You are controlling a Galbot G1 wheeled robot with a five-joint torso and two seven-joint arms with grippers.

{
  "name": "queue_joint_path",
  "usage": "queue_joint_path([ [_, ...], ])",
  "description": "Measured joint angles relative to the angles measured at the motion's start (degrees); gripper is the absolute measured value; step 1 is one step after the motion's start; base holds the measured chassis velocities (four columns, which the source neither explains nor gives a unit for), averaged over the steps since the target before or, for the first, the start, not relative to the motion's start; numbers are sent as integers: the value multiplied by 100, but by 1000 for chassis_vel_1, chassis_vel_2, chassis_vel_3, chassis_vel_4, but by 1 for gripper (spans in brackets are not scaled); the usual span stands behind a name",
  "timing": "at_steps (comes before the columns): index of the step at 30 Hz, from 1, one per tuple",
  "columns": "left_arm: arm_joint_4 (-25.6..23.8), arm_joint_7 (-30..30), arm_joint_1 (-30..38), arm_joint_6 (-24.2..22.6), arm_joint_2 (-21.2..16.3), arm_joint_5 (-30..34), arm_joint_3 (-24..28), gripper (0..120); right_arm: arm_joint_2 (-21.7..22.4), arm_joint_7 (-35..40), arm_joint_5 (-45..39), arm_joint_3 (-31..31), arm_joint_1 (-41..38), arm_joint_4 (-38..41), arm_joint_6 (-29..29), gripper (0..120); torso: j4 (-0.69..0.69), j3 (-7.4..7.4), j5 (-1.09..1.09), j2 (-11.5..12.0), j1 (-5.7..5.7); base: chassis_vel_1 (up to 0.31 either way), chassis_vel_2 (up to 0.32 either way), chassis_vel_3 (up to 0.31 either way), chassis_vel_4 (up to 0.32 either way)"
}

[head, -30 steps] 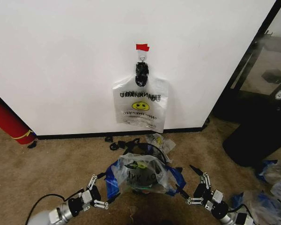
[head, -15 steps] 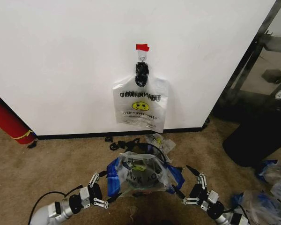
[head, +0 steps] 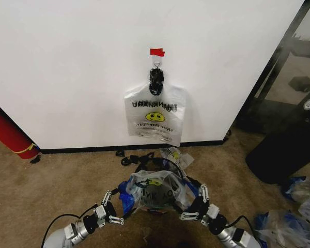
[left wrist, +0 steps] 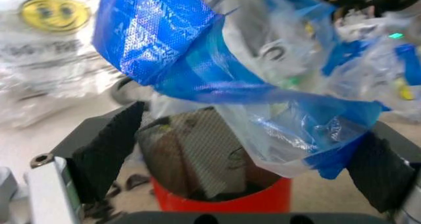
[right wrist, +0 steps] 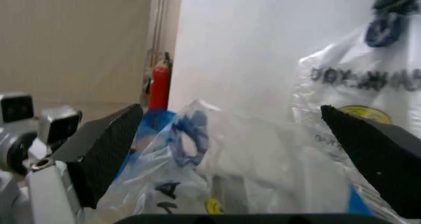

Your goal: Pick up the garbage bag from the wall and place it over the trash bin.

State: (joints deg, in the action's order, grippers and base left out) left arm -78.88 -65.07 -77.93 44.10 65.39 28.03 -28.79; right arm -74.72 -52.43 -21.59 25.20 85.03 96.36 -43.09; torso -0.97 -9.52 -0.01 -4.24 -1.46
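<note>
On carpet (head: 51, 191), garbage bag (head: 154, 190) between spread jaws.

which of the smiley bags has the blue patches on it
The garbage bag low on the floor over the trash bin, between both pincers. The smiley bag hanging on the wall shows no blue.

right claw (head: 196, 205) moved in against garbage bag (head: 156, 189), left claw (head: 114, 206) closer, bag narrower
</note>
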Motion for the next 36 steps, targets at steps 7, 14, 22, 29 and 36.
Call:
queue_joint_path([
  [7,54,-882,5,-290,-132,155,30,100,-119,-59,268,-33,5,-41,-48,100,-1,0,1,0,0,0,0,0,0],
  [14,365,-922,180,-254,-203,-270,118,100,-141,-166,239,5,61,-66,-112,100,-1,0,0,0,0,0,0,0,0],
  [22,300,-682,332,-239,-173,-410,214,100,-195,-248,395,-38,-25,-326,-142,100,-1,0,2,0,0,0,0,0,0],
  [29,-94,-660,186,-275,-231,-300,127,100,-132,189,810,-178,-104,-337,-125,100,0,0,1,0,0,0,0,0,0],
  [36,-472,-505,41,-311,-282,42,-21,100,-106,926,1297,-224,-265,-167,-95,100,-1,0,1,0,0,0,0,0,0],
])
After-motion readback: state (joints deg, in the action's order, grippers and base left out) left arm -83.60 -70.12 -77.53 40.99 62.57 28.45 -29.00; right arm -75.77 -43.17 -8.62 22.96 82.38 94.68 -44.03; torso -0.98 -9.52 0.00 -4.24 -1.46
